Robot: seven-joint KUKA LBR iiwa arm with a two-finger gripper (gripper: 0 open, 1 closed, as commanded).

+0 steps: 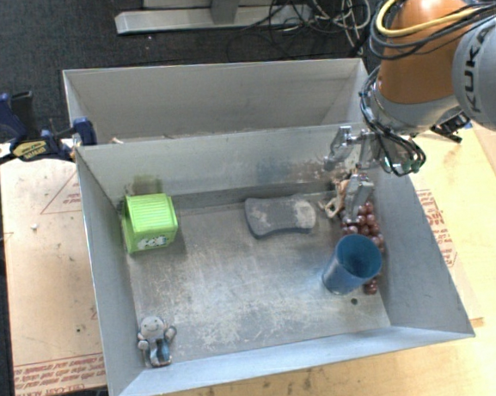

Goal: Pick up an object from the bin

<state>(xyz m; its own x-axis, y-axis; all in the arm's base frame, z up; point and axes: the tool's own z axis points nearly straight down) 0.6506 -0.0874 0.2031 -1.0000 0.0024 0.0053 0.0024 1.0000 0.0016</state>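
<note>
In the camera view, the claw point(351, 165) is seen lowered into the far right corner of the grey bin point(228, 164), close to the right wall, with the arm's orange-covered wrist point(420, 44) above and to the right of it. Whether the claw is spread or pressed together cannot be told, as its tip is lost among cables and shadow.

Directly beneath the claw, on the side nearer the camera, a bunch of dark red grapes point(364, 219) is seen against the right wall. The pale stem end is turned up toward the claw, but whether it is touched cannot be made out.

Just beyond the grapes, further from the claw, a blue cup point(354, 261) is seen lying tilted on the floor. To the left of the claw, a flat grey pad point(277, 216) is found near the back wall. Well apart to the left, a green box point(151, 220) is placed by the left wall. A small grey figure point(155, 339) is seen furthest from the claw, in the near left corner.
</note>
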